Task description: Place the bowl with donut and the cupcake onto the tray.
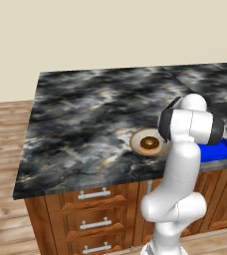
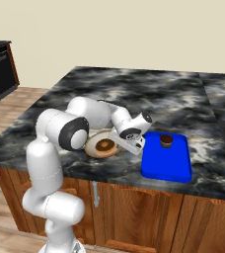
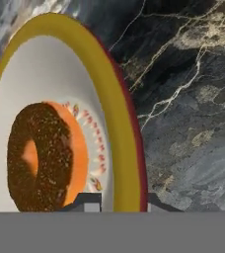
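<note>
- Surface (image 2: 149,94): dark marble-look slab, black-grey w/ pale and gold veins, glossy; wood cabinet front (image 1: 93,211) below w/ metal bar handles.
- Bowl (image 2: 92,148): shallow, round, cream-white inside, tan-orange rim band; sits on surface near front edge, just left of the tray in right base view. Hand view shows rim as a broad mustard ring w/ thin dark red outer edge, plus small red-orange motif marks printed on the inner floor.
- Donut (image 2: 104,145): ring shape, orange-brown sides, dark brown speckled top, lies flat in middle of bowl. Rough, crumbly-looking topping in hand view.
- Tray (image 2: 166,165): bright blue, flat rectangle, rounded corners, low raised rim, smooth plastic look; at front edge of surface, right of bowl.
- Cupcake (image 2: 166,141): tiny, dark reddish-brown top, paler base; stands upright on tray, near its far end.
- My pincer (image 2: 129,144): low over surface btwn bowl and tray, at bowl's tray-side rim. In hand view my two dark tips sit either side of the rim, one inside, one outside, nearly closed on it; looks like a pinch on the rim, contact itself not fully visible.
- Bowl not lifted as far as I can tell; rests on surface.
- No readable writing or brand marks anywhere.
</note>
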Robot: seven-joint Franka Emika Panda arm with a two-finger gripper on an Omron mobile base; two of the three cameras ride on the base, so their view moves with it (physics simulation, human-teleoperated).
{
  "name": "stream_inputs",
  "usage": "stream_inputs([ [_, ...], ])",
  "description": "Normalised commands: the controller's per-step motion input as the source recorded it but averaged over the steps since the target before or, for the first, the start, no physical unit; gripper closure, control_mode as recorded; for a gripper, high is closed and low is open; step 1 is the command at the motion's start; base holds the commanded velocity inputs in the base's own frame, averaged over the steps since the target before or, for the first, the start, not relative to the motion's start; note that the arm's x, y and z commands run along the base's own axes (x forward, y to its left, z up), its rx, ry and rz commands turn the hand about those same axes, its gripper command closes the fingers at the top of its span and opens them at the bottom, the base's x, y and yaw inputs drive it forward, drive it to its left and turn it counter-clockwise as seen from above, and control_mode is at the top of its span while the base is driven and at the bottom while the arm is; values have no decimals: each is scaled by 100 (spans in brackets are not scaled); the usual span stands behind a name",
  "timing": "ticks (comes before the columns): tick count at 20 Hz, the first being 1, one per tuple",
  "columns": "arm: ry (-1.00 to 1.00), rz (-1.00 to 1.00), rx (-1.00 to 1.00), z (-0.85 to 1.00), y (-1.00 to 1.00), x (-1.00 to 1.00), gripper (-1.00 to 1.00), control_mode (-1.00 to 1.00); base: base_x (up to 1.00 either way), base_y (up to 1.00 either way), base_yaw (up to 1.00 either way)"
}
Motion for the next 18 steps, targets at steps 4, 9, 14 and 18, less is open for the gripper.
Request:
stream_inputs([
  [4,-2,0,1,48,-33,-21,100,-100,0,0,0],
  [9,0,0,17,18,-46,-16,100,-100,0,0,0],
  [14,0,-2,30,7,-61,-12,100,-100,0,0,0],
  [18,0,-5,30,32,-63,-12,100,-100,0,0,0],
])
